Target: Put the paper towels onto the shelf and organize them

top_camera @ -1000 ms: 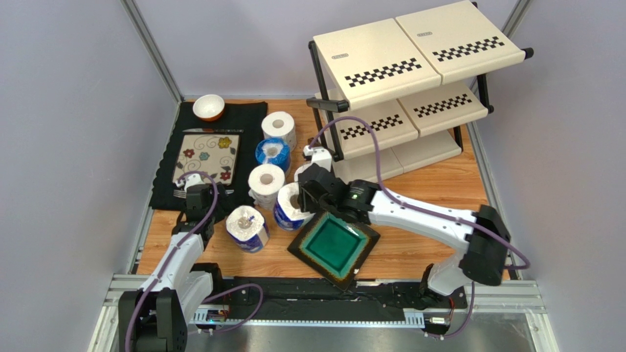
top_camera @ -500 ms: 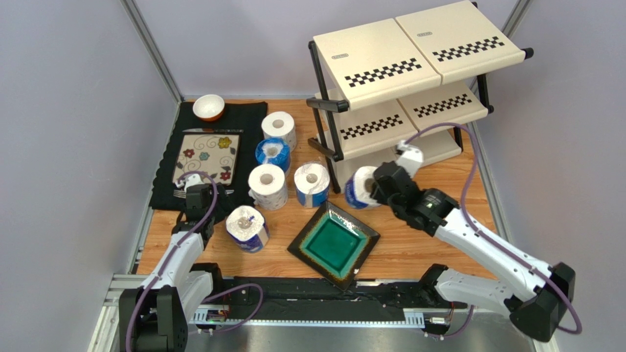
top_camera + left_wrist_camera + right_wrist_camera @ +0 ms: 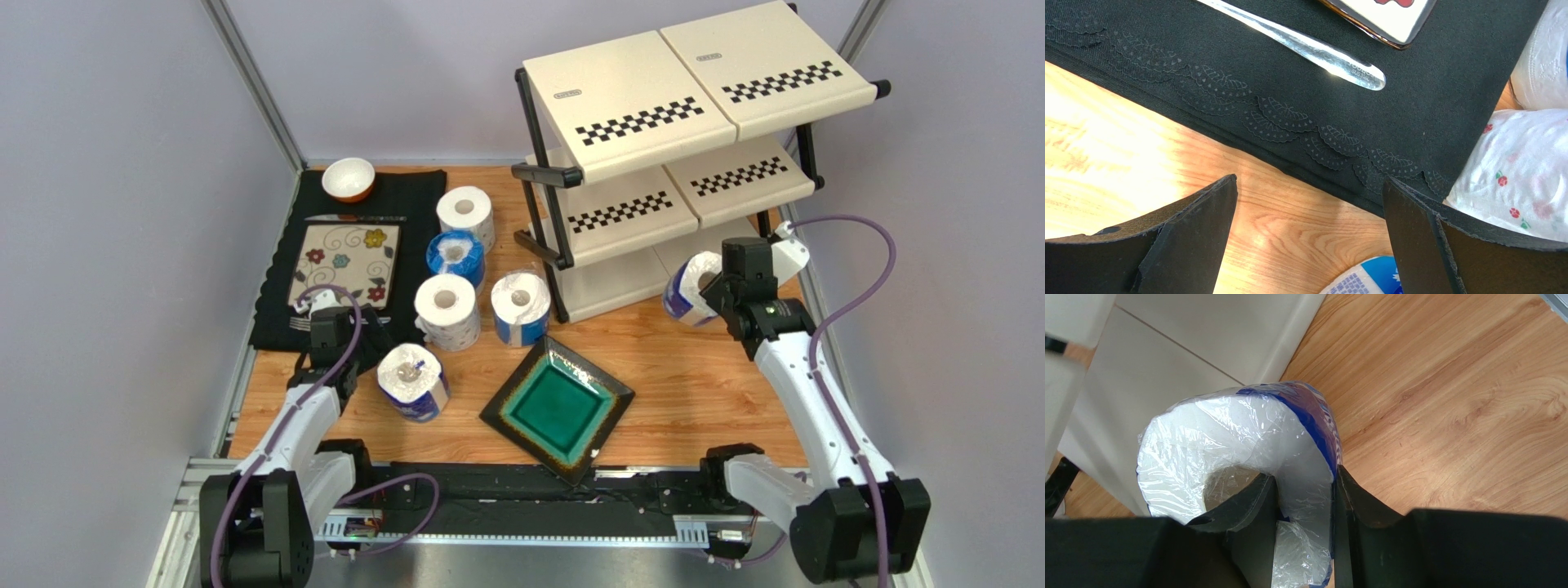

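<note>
The shelf (image 3: pixel 687 86) stands at the back right, its three tiers bare. My right gripper (image 3: pixel 721 289) is shut on a blue-and-white wrapped paper towel roll (image 3: pixel 688 292), held just in front of the right end of the lowest tier. In the right wrist view one finger sits inside the roll's (image 3: pixel 1229 441) hollow core and the other outside its wall; the gripper (image 3: pixel 1306 490) faces the lowest panel (image 3: pixel 1168 373). Several other rolls stand left of the shelf (image 3: pixel 466 217) (image 3: pixel 520 308) (image 3: pixel 412 381). My left gripper (image 3: pixel 321 321) is open and empty beside the nearest roll (image 3: pixel 1364 283).
A green square plate (image 3: pixel 556 408) lies at the table's front middle. A black floral placemat (image 3: pixel 347 263) with a utensil (image 3: pixel 1309 49) lies at the left, and a small white bowl (image 3: pixel 348 179) sits on its back part. Purple cables loop off both arms.
My right arm lifted a wrapped roll out of the group and carried it right, to the right end of the shelf's lowest tier. The left arm has not moved.
</note>
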`<action>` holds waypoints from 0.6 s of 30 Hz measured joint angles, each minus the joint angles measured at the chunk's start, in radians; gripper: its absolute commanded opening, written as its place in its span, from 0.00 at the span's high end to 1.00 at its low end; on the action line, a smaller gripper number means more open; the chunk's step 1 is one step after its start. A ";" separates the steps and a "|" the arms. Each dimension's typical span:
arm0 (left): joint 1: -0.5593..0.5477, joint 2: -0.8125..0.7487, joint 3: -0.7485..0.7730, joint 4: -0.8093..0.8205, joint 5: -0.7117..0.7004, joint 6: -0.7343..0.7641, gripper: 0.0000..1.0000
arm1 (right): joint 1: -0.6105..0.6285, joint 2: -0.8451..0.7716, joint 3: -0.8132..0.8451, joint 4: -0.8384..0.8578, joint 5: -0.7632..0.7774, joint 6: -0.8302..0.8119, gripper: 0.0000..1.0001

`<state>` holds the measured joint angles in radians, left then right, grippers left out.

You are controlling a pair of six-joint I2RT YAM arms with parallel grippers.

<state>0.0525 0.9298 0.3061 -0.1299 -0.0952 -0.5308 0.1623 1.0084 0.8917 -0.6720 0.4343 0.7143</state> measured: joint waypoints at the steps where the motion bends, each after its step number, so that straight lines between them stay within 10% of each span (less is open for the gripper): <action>1: 0.003 0.003 0.000 0.002 0.006 -0.003 0.04 | -0.029 0.018 0.000 0.012 -0.015 -0.004 0.76; 18: 0.034 0.023 -0.014 0.060 0.071 -0.029 0.06 | -0.259 0.306 0.098 0.227 -0.144 -0.085 0.73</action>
<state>0.0868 0.9527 0.2916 -0.0696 -0.0238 -0.5602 -0.0967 1.3140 0.9897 -0.4454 0.2905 0.6292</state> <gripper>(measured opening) 0.944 0.343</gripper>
